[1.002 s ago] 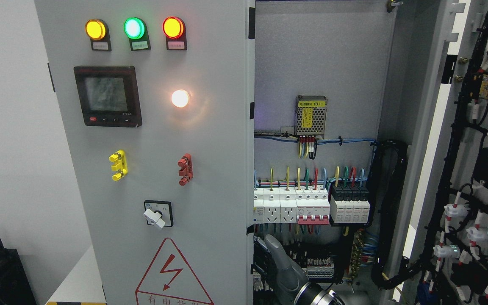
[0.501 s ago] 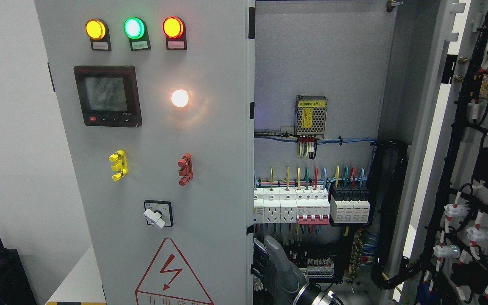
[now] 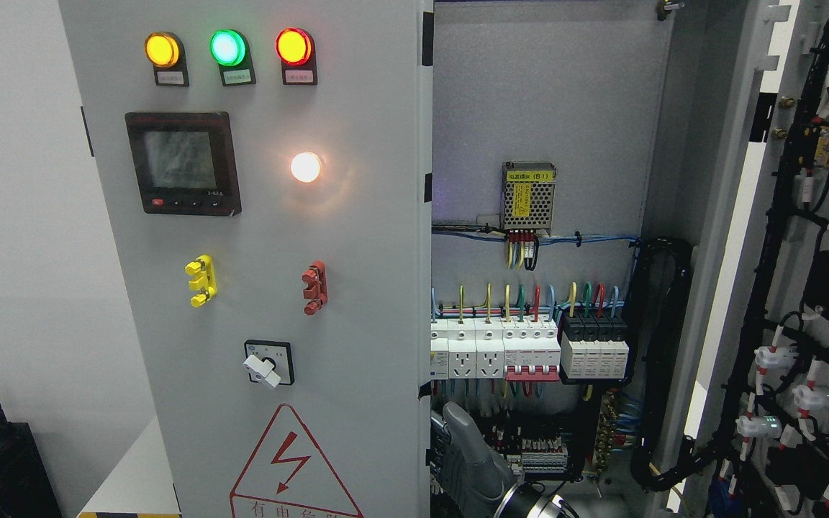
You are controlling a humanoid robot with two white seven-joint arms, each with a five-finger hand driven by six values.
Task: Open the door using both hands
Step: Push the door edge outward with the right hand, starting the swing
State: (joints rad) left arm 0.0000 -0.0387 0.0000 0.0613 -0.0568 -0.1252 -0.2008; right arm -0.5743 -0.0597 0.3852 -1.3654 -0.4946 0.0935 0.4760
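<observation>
Since the stiff, hinged left door [image 3: 263, 288] looks heavy, its free edge beside the right hand [image 3: 468, 460] suits gripping; finger state unclear

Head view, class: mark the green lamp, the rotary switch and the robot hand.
green lamp [image 3: 228, 47]: head view, lens centre.
rotary switch [image 3: 263, 368]: head view, white knob.
robot hand [image 3: 473, 455]: head view, grey back.
</observation>
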